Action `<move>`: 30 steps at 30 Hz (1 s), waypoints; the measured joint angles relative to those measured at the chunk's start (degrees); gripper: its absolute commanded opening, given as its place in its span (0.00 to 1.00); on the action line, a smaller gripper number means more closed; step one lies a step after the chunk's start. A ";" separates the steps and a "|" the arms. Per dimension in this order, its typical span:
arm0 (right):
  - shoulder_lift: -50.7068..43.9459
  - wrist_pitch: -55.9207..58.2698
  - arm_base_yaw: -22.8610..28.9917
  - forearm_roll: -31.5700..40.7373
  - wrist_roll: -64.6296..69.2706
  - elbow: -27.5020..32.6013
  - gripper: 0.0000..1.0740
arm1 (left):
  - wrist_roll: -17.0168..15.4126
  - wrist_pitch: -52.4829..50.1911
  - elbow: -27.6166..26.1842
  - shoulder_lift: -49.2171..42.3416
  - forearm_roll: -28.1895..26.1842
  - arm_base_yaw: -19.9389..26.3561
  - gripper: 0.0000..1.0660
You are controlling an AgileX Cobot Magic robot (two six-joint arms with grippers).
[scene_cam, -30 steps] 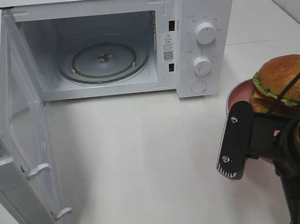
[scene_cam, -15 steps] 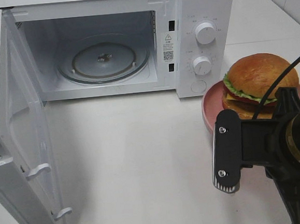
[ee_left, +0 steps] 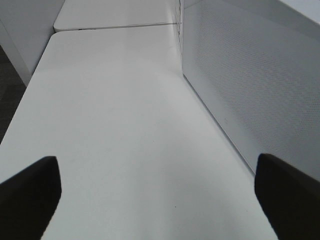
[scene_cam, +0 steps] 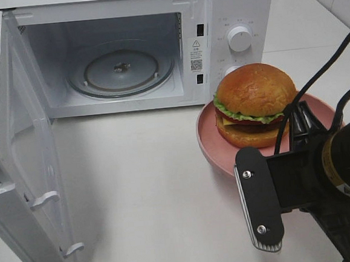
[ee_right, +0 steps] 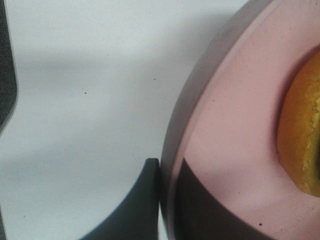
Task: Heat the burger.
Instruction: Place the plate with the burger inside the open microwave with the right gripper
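The microwave [scene_cam: 238, 4] is set at the back of the white table [scene_cam: 155, 187], with its door [scene_cam: 21, 179] swung fully out to the left, so that the cavity mouth is left unobstructed. The glass turntable [scene_cam: 120, 70] is seen bare inside. A broad stretch of table is left free between the door's edge and the plate [scene_cam: 209, 140].

The burger [scene_cam: 255, 103] is carried on the pink plate, just in front of the control panel and to the right of the cavity opening. It is stood upright, bun crown up, with its layers stacked level; seen from above it is round, so no long axis across the table can be given. Lettuce is shown frilling out around the near side. Whether the plate is touching the table cannot be told.

The plate's rim is pinched by the right gripper [ee_right: 167, 200], one finger under it and one over it, on the side nearest the camera. The left gripper [ee_left: 157, 165] is held with its jaws wide apart over bare table, beside a perforated white panel [ee_left: 260, 75], with nothing between them.

A sticker [scene_cam: 196, 55] with a warning triangle and a QR code is fixed by the cavity; its writing is too small to be read, as are the marks around the knob [scene_cam: 239, 38]
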 measured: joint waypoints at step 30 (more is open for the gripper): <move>0.06 -7.73 0.00 -0.34 -16.67 0.29 0.00 | 0.00 0.00 0.00 0.00 0.00 0.00 0.92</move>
